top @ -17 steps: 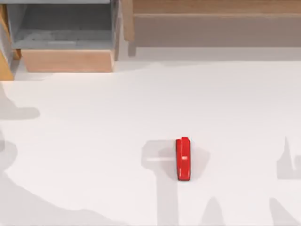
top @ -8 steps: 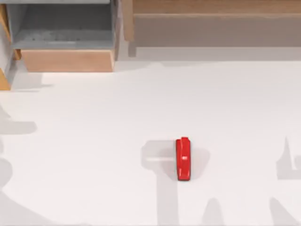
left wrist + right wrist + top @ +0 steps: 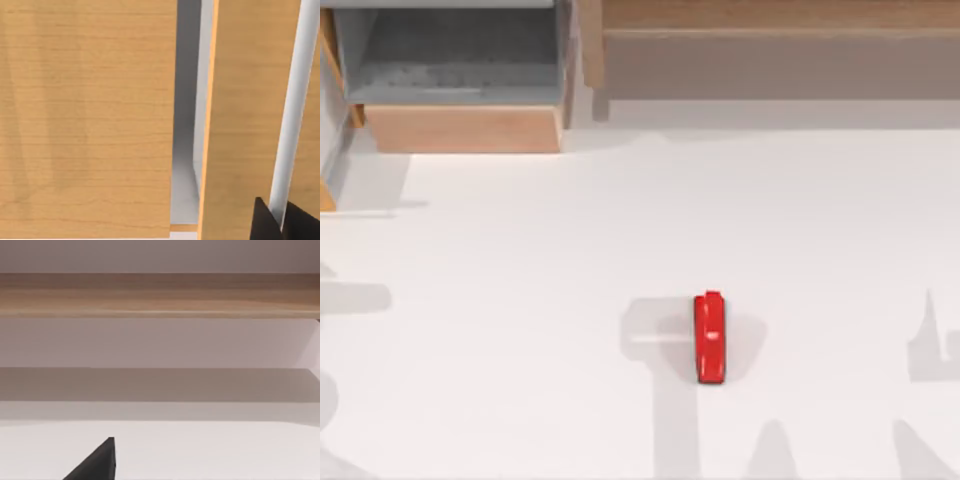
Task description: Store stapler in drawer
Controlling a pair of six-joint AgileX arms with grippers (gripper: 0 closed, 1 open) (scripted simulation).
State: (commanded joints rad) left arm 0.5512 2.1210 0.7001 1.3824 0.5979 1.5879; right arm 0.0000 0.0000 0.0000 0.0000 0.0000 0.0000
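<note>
The red stapler (image 3: 710,338) lies flat on the white table, right of centre and toward the front, with nothing touching it. The drawer (image 3: 465,128) stands pulled open at the left edge, showing its grey inside behind a tan wooden front panel. A dark part of my left gripper (image 3: 280,225) shows close in front of light wooden panels. A dark part of my right gripper (image 3: 97,465) shows above the white table, facing a long wooden ledge.
A long wooden unit (image 3: 770,50) runs along the back right of the table. Wooden cabinet panels (image 3: 85,115) with a narrow gap between them stand by the left arm. Arm shadows fall on the table's left and front.
The stapler has not moved, but the drawer has come further out. The shadows on the table's left side have drawn back toward the left edge.
</note>
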